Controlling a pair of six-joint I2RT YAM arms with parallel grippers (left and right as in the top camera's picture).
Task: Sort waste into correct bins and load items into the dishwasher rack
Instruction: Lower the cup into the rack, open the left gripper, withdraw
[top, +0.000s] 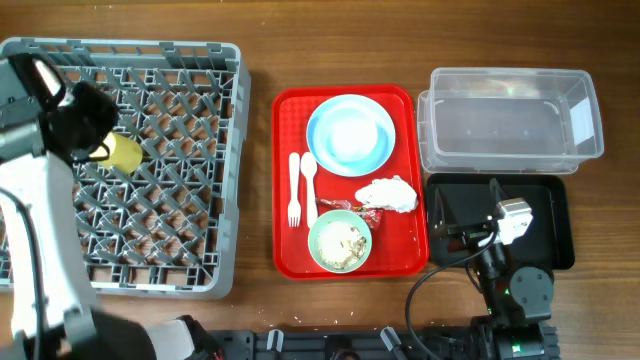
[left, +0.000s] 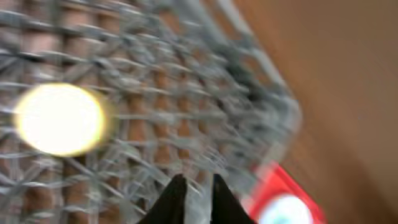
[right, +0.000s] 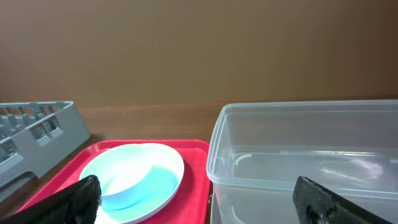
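Overhead view. Dishwasher rack (top: 180, 200), left third of frame: holds one item, the yellow cup (top: 122, 152), among the pegs at upper left, close beside the black wrist of the left arm (top: 80, 115). Red tray (top: 290, 255), centre of frame, carries:
- light-blue plate (top: 350, 135) at top
- white fork (top: 294, 192) and spoon (top: 310, 180), side by side at left
- crumpled napkin (top: 388, 194) at right
- small red wrapper (top: 345, 206), just left of the napkin
- green bowl (top: 340, 242) at bottom, with rice-like crumbs (top: 348, 238) inside

Clear tub (top: 590, 110), upper right, and black tray (top: 555, 200), directly below it: no waste visible in either. Right arm sits over the black tray.

Left wrist view, heavily blurred. Left gripper (left: 196, 196), bottom centre: fingers drawn close, a narrow slit between them, nothing held. Cup appears as a washed-out yellow disc at left, inside the rack and apart from the fingers. Corner of the red tray and the plate at lower right.

Right wrist view. Right gripper (right: 196, 190): fingers at the two lower corners of the frame, spread wide, empty. Plate at lower left, tub at right, rack edge at far left.

Progress, as judged:
- Early stage.
- Loaded: cup only.
- Outstanding for the rack: plate, bowl, fork, spoon.
- Outstanding for the bins: napkin, wrapper, crumbs, all on the red tray.
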